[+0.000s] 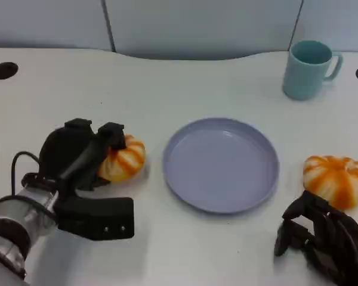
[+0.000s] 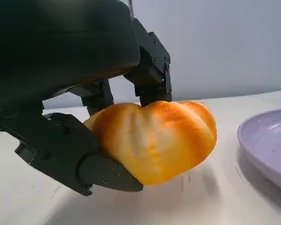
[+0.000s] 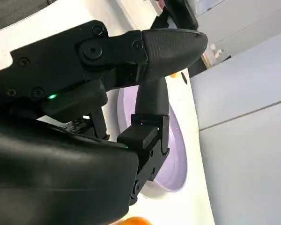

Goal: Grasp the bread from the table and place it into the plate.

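Head view: the left hand [image 1: 86, 156] is seen at the lower left of the white table [image 1: 167, 83], reaching forward from a silver forearm [image 1: 12, 223] that enters from the bottom corner. Its black fingers are wrapped over the top and near side of an orange-and-white bread roll [image 1: 126, 158], which lies just left of the lilac plate [image 1: 221, 164] and apart from its rim. In the left wrist view the same bread roll [image 2: 154, 136] is shown gripped: upper fingers [image 2: 152, 77] are pressed onto its top and a lower finger [image 2: 91, 166] is set against its near underside, with the plate edge [image 2: 267, 145] visible beyond it. Whether the roll is raised off the table or resting on it cannot be told.

The right hand [image 1: 322, 235] is held low at the lower right of the head view, its fingers curled inward with nothing seen in them. A second orange-and-white roll [image 1: 337, 180] lies just beyond it, right of the plate; contact between this hand and that roll cannot be confirmed. In the right wrist view the right hand's fingers [image 3: 164, 47] are seen bent in front of the plate [image 3: 175, 154].

A teal mug [image 1: 309, 68] is stood upright at the far right of the table, well apart from the plate. A black round grommet [image 1: 4, 70] is set into the table's far left.
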Robot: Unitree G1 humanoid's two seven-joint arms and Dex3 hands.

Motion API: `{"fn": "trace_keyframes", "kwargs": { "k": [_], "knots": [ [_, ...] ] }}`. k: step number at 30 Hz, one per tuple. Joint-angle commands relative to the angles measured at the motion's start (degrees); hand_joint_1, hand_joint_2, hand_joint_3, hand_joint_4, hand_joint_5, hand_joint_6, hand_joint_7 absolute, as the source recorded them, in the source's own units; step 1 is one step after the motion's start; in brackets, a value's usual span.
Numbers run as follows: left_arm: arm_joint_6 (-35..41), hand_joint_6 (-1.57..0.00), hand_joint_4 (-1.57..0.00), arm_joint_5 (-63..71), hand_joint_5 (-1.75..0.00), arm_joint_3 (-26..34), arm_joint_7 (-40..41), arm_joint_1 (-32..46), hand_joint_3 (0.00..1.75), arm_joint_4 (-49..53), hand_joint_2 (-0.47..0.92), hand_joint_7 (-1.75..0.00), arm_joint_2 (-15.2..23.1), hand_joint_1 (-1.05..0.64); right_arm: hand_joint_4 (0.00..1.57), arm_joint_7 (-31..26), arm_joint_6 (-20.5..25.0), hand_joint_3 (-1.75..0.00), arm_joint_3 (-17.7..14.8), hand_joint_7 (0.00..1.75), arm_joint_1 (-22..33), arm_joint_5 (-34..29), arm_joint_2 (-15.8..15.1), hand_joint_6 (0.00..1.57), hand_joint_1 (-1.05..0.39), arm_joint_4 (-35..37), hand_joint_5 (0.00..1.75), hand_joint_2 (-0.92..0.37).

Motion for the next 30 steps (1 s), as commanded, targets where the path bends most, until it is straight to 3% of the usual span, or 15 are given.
{"fn": "trace_keyframes", "kwargs": {
  "k": [1, 3, 4, 6, 12, 15, 18, 24, 27, 30],
  "knots": [
    [-0.2, -0.61, -0.81, 0.3, -1.75, -0.2, -1.8, -2.6, 0.73, -0.6, 0.77, -1.75, 1.8, -0.15, 0.64, -0.5, 0.1, -0.33, -0.4, 1.35, 0.2, 0.1, -0.8, 0.62, -0.58, -0.2, 1.72, -0.92],
    [-1.6, -0.62, -0.82, 0.1, -1.75, -0.2, -5.2, -5.4, 0.69, -1.8, 0.79, -1.75, 2.1, -0.18, 0.63, -1.2, 0.2, -0.34, 0.0, 1.37, 0.6, -0.5, -0.6, 0.61, -0.57, -0.9, 1.73, -0.92],
    [-1.9, -0.62, -0.82, 0.1, -1.75, -0.3, -6.3, -6.4, 0.55, -2.3, 0.86, -1.70, 2.2, -0.23, 0.62, -1.5, 0.2, -0.34, 0.2, 1.39, 0.7, -0.7, -0.6, 0.61, -0.56, -1.2, 1.74, -0.92],
    [-4.0, -0.62, -0.84, 0.3, -1.75, -0.4, -6.7, -7.9, 0.47, -3.5, 0.90, -1.72, 2.3, -0.23, 0.62, -1.2, 0.1, -0.34, 0.1, 1.40, 0.5, -0.5, -0.6, 0.61, -0.56, -0.7, 1.74, -0.92],
    [-6.9, -0.65, -0.87, 0.5, -1.75, -0.6, -8.6, -10.4, 0.54, -5.0, 0.91, -1.75, 2.2, -0.25, 0.61, -0.9, -0.1, -0.33, 0.1, 1.39, 0.2, -0.3, -0.4, 0.60, -0.56, -0.1, 1.73, -0.92],
    [-9.2, -0.65, -0.84, -0.8, -1.75, -0.1, -12.6, -12.5, 0.50, -6.8, 0.85, -1.75, 0.4, -0.26, 0.61, 0.0, -0.1, -0.35, 0.2, 1.39, -0.1, 0.0, -0.3, 0.60, -0.55, 0.2, 1.74, -0.92],
    [-10.4, -0.67, -0.84, -0.8, -1.75, 0.0, -14.5, -13.2, 0.57, -7.7, 0.80, -1.75, -0.3, -0.23, 0.61, -0.3, 0.3, -0.35, 0.4, 1.39, 0.0, -0.1, -0.2, 0.60, -0.56, -0.2, 1.74, -0.92],
    [-14.6, -0.70, -0.87, -1.6, -1.75, 0.4, -16.9, -13.8, 0.63, -7.6, 0.84, -1.75, -2.6, -0.27, 0.61, -0.4, 0.2, -0.35, 0.8, 1.40, 0.1, -0.7, -0.3, 0.60, -0.56, -0.5, 1.74, -0.92],
    [-14.9, -0.74, -0.89, -1.6, -1.75, 0.3, -17.8, -14.1, 0.83, -7.2, 0.68, -1.75, -3.5, -0.23, 0.62, -0.2, 0.9, -0.34, 0.6, 1.39, 0.0, -0.1, -0.2, 0.60, -0.56, -0.5, 1.73, -0.92],
    [-14.3, -0.75, -0.90, -2.0, -1.75, 0.2, -20.0, -13.9, 0.89, -6.3, 0.66, -1.75, -5.4, -0.24, 0.62, 0.0, 0.3, -0.34, 0.8, 1.39, 0.0, -0.4, -0.2, 0.61, -0.56, -0.4, 1.73, -0.92]
  ]
}}
